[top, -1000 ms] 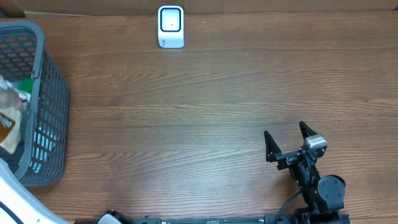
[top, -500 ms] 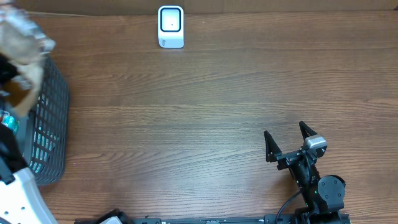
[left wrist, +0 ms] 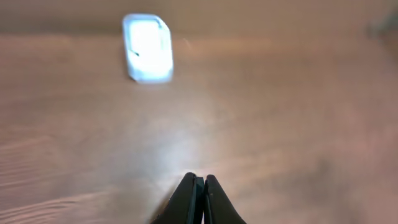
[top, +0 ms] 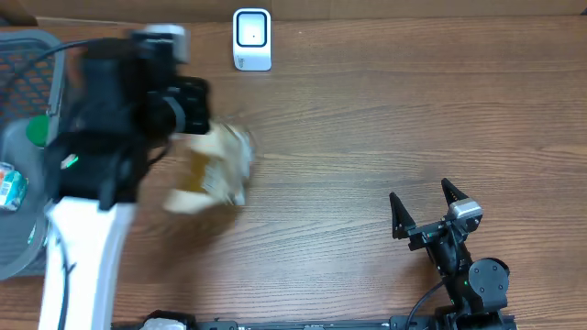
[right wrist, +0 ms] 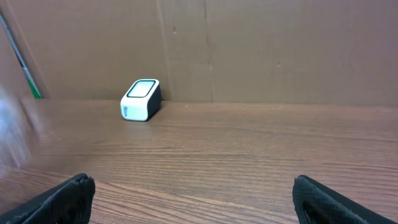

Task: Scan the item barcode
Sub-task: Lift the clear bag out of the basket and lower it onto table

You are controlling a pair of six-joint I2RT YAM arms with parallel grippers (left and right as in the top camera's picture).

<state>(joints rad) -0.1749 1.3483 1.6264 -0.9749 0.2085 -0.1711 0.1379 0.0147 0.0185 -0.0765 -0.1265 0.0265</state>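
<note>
We see a wooden bench [top: 367, 119] running the full width, with brown board standing along its far edge. The left arm [top: 119, 101] reaches over the bench's left part, beside a grey mesh basket [top: 23, 55] at the left edge. The left gripper [left wrist: 198, 193] has its fingers pressed together. Overhead, a tan and clear packet [top: 215, 165] shows as a blur right at that gripper, left of the bench's middle, and it looks pinched by a thin edge. The left wrist view shows none of it between the tips. We cannot make out a barcode. The right gripper [top: 420, 192] sits low by the near edge towards the right corner, its fingers spread wide with only bare wood between them. A small white barcode scanner [top: 251, 38] stands at the far edge, left of centre, well apart from the packet. Inside the basket we see a green item [top: 35, 130]
</note>
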